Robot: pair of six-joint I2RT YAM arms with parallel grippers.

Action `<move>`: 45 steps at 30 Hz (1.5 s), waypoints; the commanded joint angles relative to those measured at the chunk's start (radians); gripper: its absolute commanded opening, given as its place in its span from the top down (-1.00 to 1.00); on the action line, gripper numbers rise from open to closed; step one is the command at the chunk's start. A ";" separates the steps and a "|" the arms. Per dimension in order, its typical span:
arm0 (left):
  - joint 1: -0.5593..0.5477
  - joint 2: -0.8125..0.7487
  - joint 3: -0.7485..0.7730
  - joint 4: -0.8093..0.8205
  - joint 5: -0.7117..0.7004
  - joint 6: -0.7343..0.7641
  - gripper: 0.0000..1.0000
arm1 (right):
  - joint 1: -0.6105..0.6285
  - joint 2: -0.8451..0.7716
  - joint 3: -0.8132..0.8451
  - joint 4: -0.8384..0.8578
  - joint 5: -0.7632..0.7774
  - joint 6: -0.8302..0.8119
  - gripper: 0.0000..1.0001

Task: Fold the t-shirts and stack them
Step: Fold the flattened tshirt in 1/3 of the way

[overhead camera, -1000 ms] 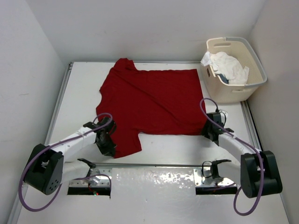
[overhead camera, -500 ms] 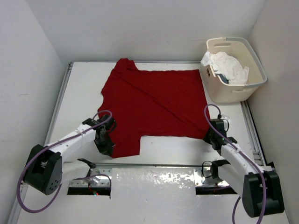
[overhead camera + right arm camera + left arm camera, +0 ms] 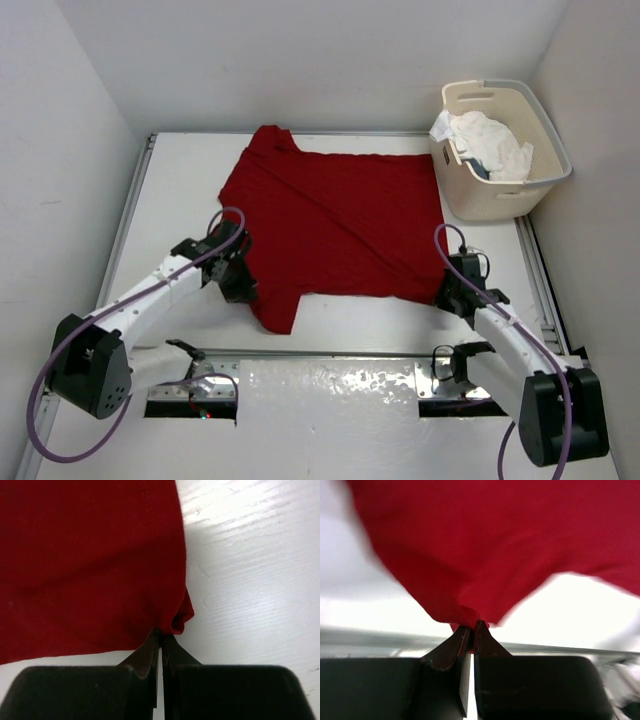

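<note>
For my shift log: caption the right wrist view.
Right gripper shut on a corner of the red t-shirt, white table beside.

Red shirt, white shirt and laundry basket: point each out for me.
red shirt [image 3: 340, 215], top view, middle of its spread body
white shirt [image 3: 490, 140], top view, bunched cloth in the basket
laundry basket [image 3: 492, 202], top view, near outer wall

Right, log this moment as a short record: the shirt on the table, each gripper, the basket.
red t-shirt: spread on the table, its near-left part bunched
left gripper: shut on the red t-shirt, pinching its near-left edge
right gripper: shut on the red t-shirt, pinching its near-right corner
laundry basket: upright at the table's far right corner
white t-shirt: crumpled in the laundry basket, spilling over its left rim
fold: not yet made
</note>
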 commanded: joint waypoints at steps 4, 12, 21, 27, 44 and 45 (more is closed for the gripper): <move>-0.006 0.052 0.177 0.242 0.039 0.085 1.00 | -0.001 0.086 0.136 0.034 -0.003 -0.049 1.00; 0.077 0.175 0.361 0.264 0.003 0.157 1.00 | -0.001 0.227 0.285 0.085 0.020 -0.071 1.00; 0.218 0.231 0.410 0.428 0.051 0.187 1.00 | -0.001 0.352 0.432 0.109 0.069 -0.103 1.00; 0.241 0.309 0.532 0.420 -0.036 0.211 1.00 | -0.003 0.434 0.517 0.112 0.107 -0.114 1.00; 0.277 0.489 0.691 0.539 -0.144 0.289 1.00 | -0.004 0.649 0.696 0.184 0.207 -0.163 1.00; 0.277 0.524 0.700 0.539 -0.150 0.294 1.00 | -0.004 0.668 0.712 0.177 0.207 -0.164 1.00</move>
